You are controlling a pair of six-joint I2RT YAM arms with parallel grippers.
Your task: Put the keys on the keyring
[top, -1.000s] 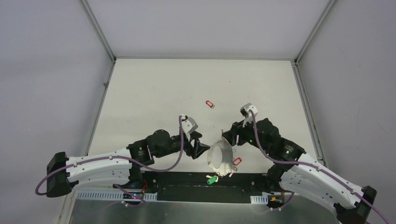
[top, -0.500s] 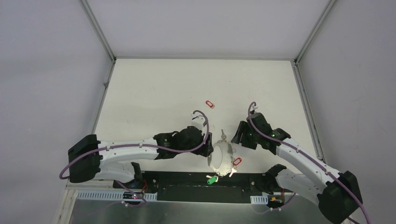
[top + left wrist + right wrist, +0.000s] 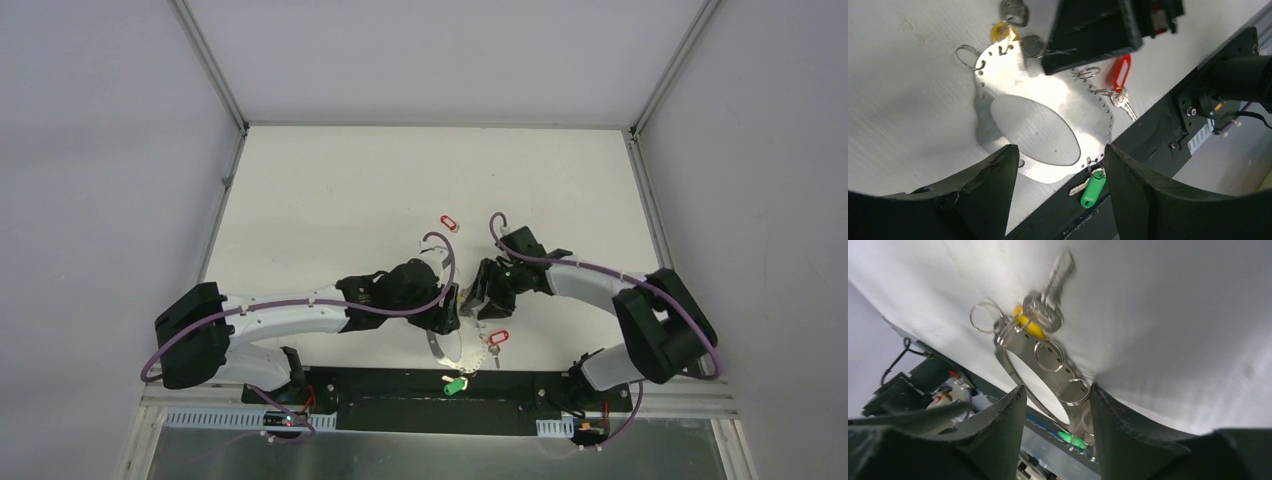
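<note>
The left gripper [image 3: 1060,150] hangs part open over the keyring [image 3: 1048,95], which lies flat at the table's [image 3: 330,200] near edge. A green-tagged key [image 3: 1092,189] and a red-tagged key [image 3: 1118,70] sit at its rim. The right gripper [image 3: 1057,389] – fingers apart, gripping nothing – straddles the end by the yellow-tagged key [image 3: 1048,310].

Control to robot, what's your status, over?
The keyring sits between left gripper and right gripper, grip unclear. On it: green key, red key. A loose red tag lies farther out; nothing blocking.
</note>
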